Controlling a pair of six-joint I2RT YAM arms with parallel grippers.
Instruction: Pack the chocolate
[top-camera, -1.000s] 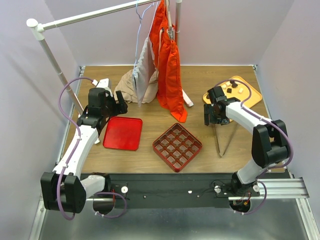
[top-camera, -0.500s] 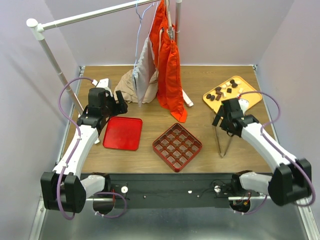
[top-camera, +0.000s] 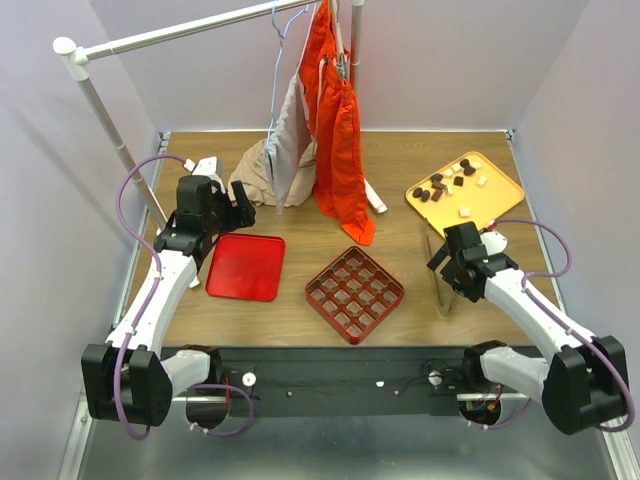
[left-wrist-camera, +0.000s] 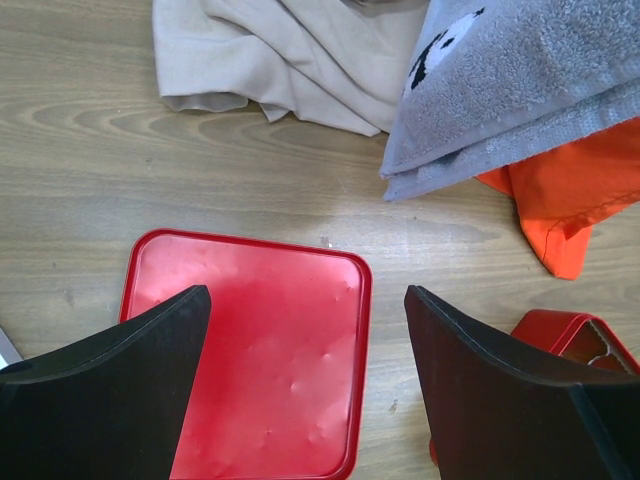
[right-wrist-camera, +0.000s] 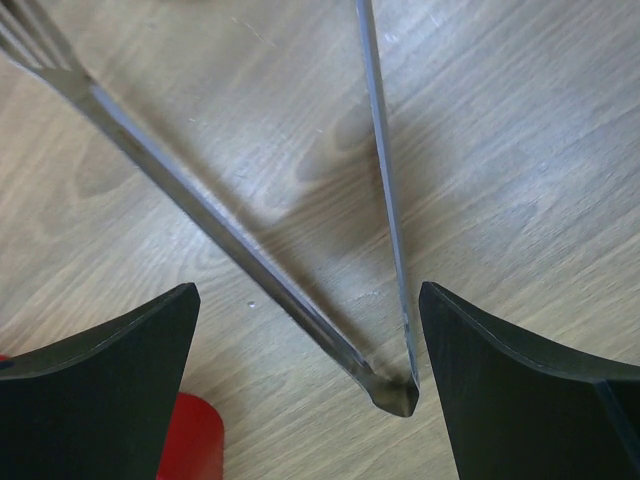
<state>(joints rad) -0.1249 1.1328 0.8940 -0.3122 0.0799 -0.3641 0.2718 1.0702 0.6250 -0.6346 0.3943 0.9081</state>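
Note:
The chocolate (top-camera: 438, 186) is a scatter of small dark and cream lumps on the yellow-orange tray (top-camera: 497, 194) at the back right. A red gridded box (top-camera: 354, 293) sits empty at the table's middle front, and its corner (left-wrist-camera: 568, 334) shows in the left wrist view. Metal tongs (top-camera: 443, 288) lie on the wood right of the box. My right gripper (top-camera: 458, 272) hovers open over them, with the tongs' hinge (right-wrist-camera: 396, 393) between its fingers (right-wrist-camera: 110, 390), untouched. My left gripper (top-camera: 238, 208) hangs open above the flat red lid (left-wrist-camera: 250, 370).
A clothes rack (top-camera: 180, 33) spans the back with orange garments (top-camera: 338, 140) and a grey towel (left-wrist-camera: 520, 80) hanging from it. A beige cloth (left-wrist-camera: 290, 60) lies crumpled behind the red lid (top-camera: 246, 266). Purple walls close in on both sides.
My right arm pulled back from the tray toward the near edge and now sits over the tongs, its jaws wider. The left arm has not moved.

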